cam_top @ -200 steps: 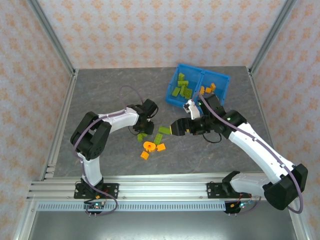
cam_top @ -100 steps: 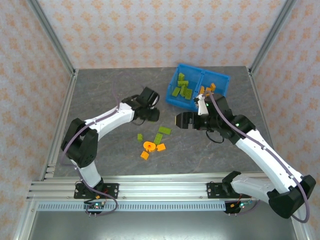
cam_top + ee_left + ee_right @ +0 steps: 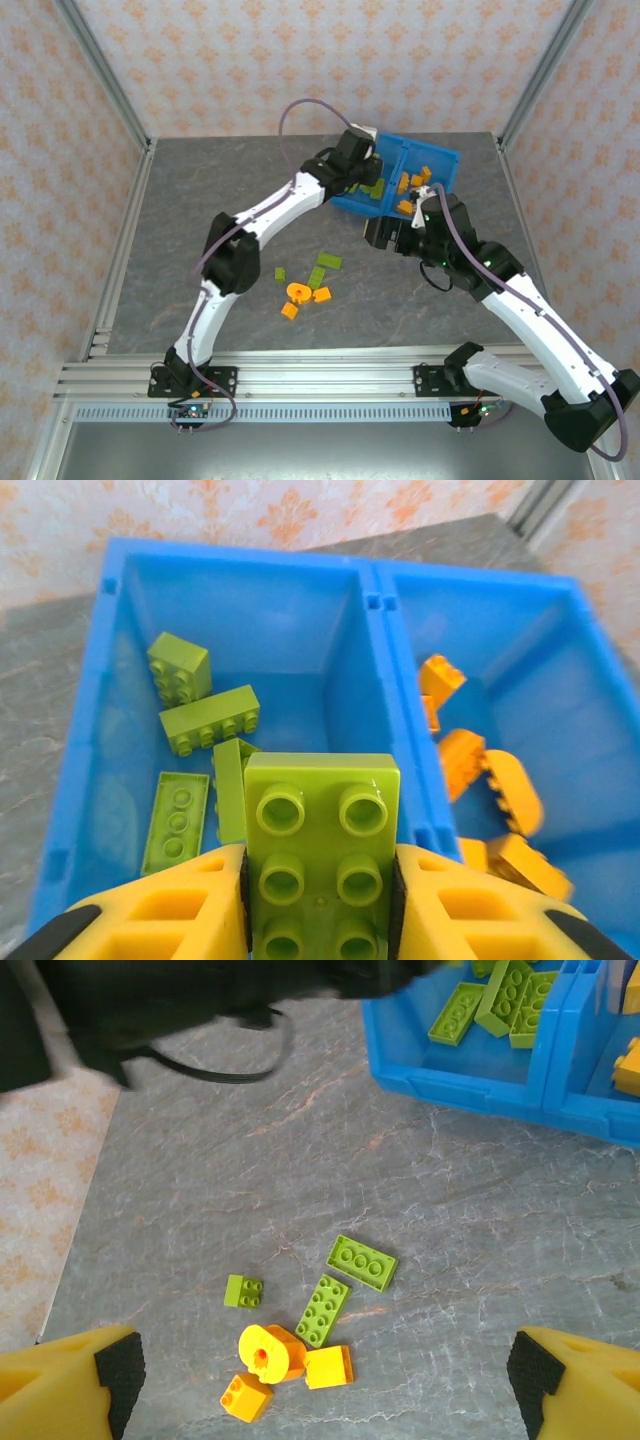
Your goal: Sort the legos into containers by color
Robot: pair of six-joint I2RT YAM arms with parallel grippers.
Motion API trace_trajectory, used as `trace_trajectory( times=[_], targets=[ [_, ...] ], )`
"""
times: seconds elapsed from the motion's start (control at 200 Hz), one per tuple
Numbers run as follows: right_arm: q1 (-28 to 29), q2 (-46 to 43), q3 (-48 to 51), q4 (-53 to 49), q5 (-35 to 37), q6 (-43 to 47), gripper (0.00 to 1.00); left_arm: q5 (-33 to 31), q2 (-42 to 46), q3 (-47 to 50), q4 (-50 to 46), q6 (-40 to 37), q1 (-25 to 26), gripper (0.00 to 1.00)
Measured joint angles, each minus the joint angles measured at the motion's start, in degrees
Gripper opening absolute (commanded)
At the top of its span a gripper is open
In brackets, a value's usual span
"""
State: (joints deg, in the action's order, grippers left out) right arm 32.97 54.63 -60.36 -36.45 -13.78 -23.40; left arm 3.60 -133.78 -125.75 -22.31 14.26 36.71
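While your left gripper (image 3: 320,920) clamps a lime green brick (image 3: 320,850) between its yellow fingers (image 3: 170,905), the brick hangs over the blue bin (image 3: 240,558), above the compartment where other green pieces (image 3: 208,718) lie. Across the divider (image 3: 385,680), orange bricks (image 3: 500,790) fill the neighbouring compartment. Your right gripper (image 3: 325,1390) hovers with jaws spread wide above the gray table (image 3: 480,1240), where three green bricks (image 3: 362,1262), an orange ring (image 3: 265,1352) and two orange bricks (image 3: 328,1366) lie clustered, well apart from the bin.
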Motion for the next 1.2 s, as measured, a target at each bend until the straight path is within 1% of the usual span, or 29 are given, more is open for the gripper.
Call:
trace_trajectory(
  times=[0.12, 0.215, 0.345, 0.395, 0.445, 0.495, 0.551, 0.671, 0.756, 0.856, 0.911, 0.951, 0.966, 1.036, 1.111, 1.201],
  targets=[
    [0.00, -0.68, 0.22, -0.07, 0.72, 0.00, 0.95, -0.66, -8.11, -6.84, -1.14, -1.05, 0.02, 0.53],
    [0.00, -0.76, 0.28, -0.04, 0.98, 0.02, 0.95, -1.14, -10.27, -8.79, -2.34, -1.33, 0.07, 0.61],
    [0.00, -0.74, 0.59, 0.00, 1.29, 0.00, 0.95, -1.53, -9.81, -10.34, -3.26, -2.19, 0.46, 0.63],
    [0.00, -0.74, 0.79, 0.00, 1.42, 0.00, 0.96, -1.53, -8.39, -10.16, -3.69, -2.36, 0.74, 0.63],
    [0.00, -0.74, 0.96, 0.04, 1.62, 0.02, 0.96, -1.53, -5.77, -7.98, -3.58, -2.47, 1.05, 0.63],
    [0.00, -0.74, 1.16, 0.02, 1.95, 0.02, 0.96, -1.51, -0.68, -2.99, -2.82, -2.86, 1.53, 0.64],
    [0.00, -0.74, 1.38, 0.04, 2.16, 0.04, 0.95, -1.42, 7.19, 5.55, -1.40, -3.45, 2.10, 0.65],
    [0.00, 0.44, 1.77, 0.02, 2.16, 0.79, 0.94, -0.90, 29.33, 25.27, 2.91, -5.49, 3.76, 0.71],
    [0.02, 3.30, 1.77, 0.17, 1.44, 1.57, 0.93, -0.46, 45.94, 37.09, 5.79, -7.67, 5.01, 0.79],
    [0.92, 9.38, 1.73, 0.94, -0.42, 3.10, 0.92, 1.75, 63.93, 48.39, 7.32, -12.50, 5.81, 0.92],
    [2.36, 13.73, 1.40, 1.29, -1.14, 5.14, 0.92, 3.76, 72.52, 53.92, 6.84, -16.57, 6.08, 0.99],
    [3.80, 17.07, 1.01, 1.62, -1.22, 6.86, 0.92, 5.57, 77.92, 57.44, 5.70, -19.43, 6.12, 1.00],
    [4.42, 18.45, 0.85, 1.81, -1.22, 7.76, 0.92, 6.62, 80.26, 58.88, 4.96, -21.64, 6.14, 1.00],
    [7.17, 24.22, -0.26, 2.03, -0.52, 12.31, 0.90, 10.36, 87.43, 64.06, 1.20, -28.35, 6.40, 1.00],
    [9.20, 30.16, -1.84, 2.32, 0.63, 17.27, 0.90, 13.33, 92.94, 69.44, -4.02, -35.85, 6.60, 1.00],
    [9.64, 36.89, -4.33, 2.34, 2.60, 22.73, 0.90, 15.78, 98.49, 76.43, -10.05, -45.16, 6.71, 1.00]
  ],
)
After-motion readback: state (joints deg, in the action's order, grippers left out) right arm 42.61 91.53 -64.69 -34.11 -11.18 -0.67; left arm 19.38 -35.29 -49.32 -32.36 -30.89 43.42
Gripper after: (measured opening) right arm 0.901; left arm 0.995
